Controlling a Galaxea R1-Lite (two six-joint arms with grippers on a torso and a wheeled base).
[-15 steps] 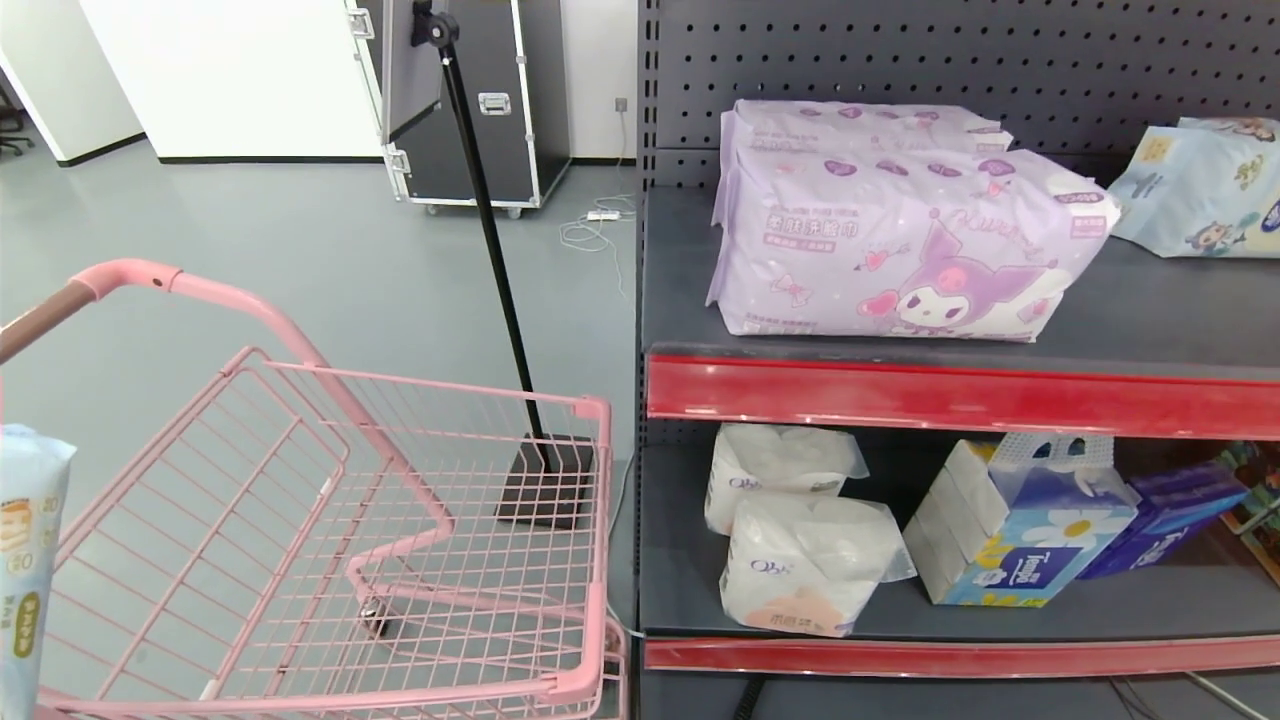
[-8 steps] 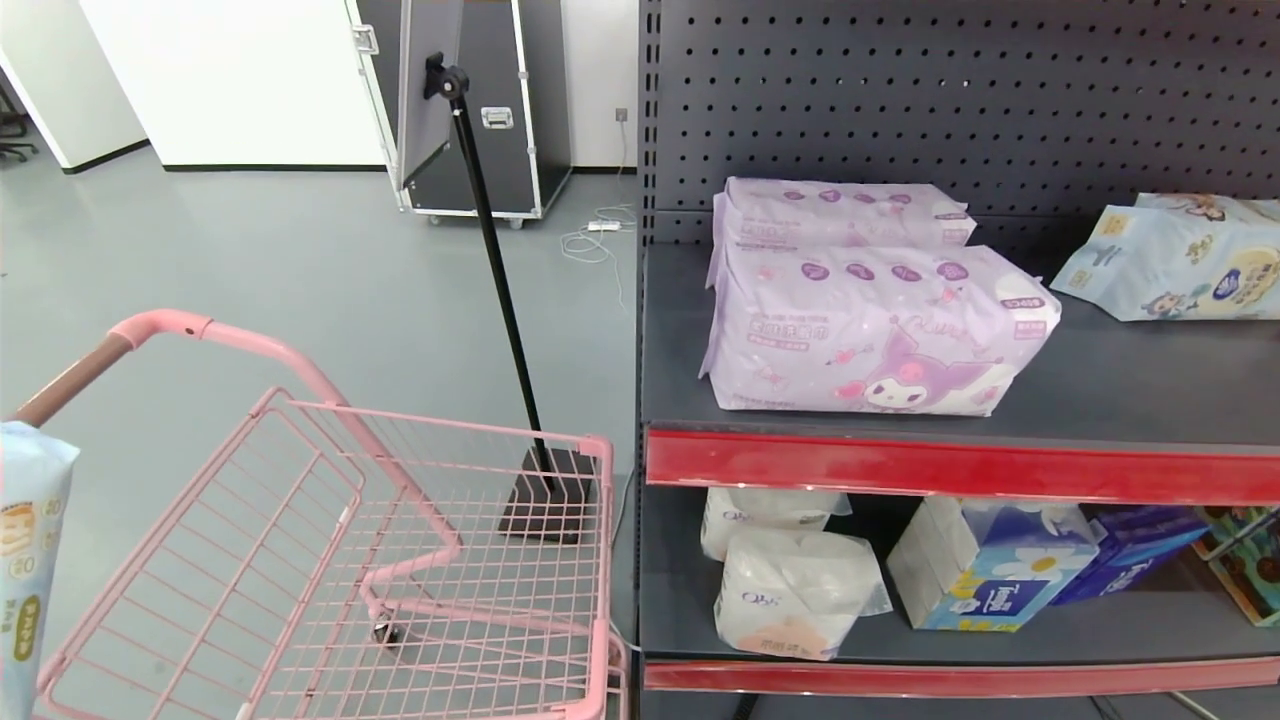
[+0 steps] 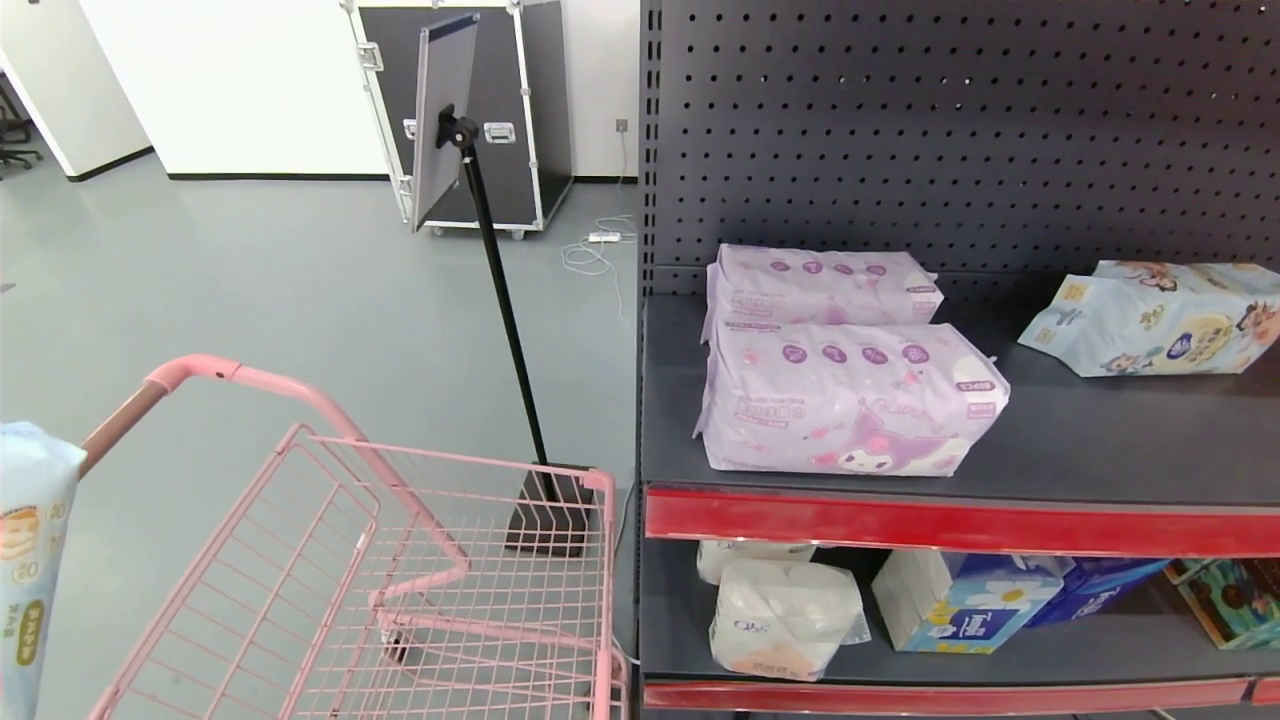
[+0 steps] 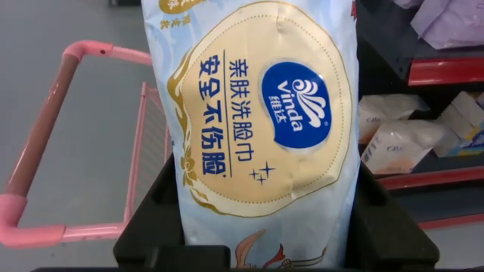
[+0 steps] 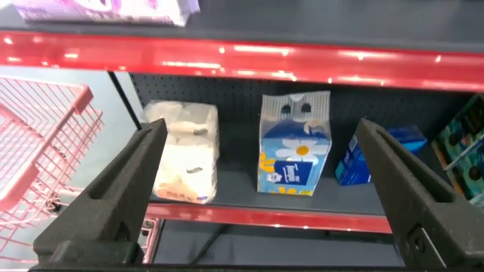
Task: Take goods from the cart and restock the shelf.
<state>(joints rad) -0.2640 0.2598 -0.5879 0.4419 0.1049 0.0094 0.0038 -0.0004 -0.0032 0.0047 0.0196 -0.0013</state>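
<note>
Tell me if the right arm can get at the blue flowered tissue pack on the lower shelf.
Probably yes. The right gripper is open and empty, facing the lower shelf; the tissue pack stands near the front edge with nothing before it.

1. Clamped between the black fingers of the left gripper [image 4: 266,200]: a pale blue and cream tissue pack [image 4: 257,113], sticking lengthwise out of the grip, a round blue badge on its face.
2. Beyond the gripper, to one side of the pack: a pink wire cart [image 4: 147,143], handle partly sleeved in brown, over grey floor [image 4: 91,136].
3. Beyond the gripper, to the other side: a dark shelf [image 4: 446,70] with red front strips, white tissue bundles [image 4: 393,140] on the lower board, a lilac pack [image 4: 454,19] on the upper one.
</note>
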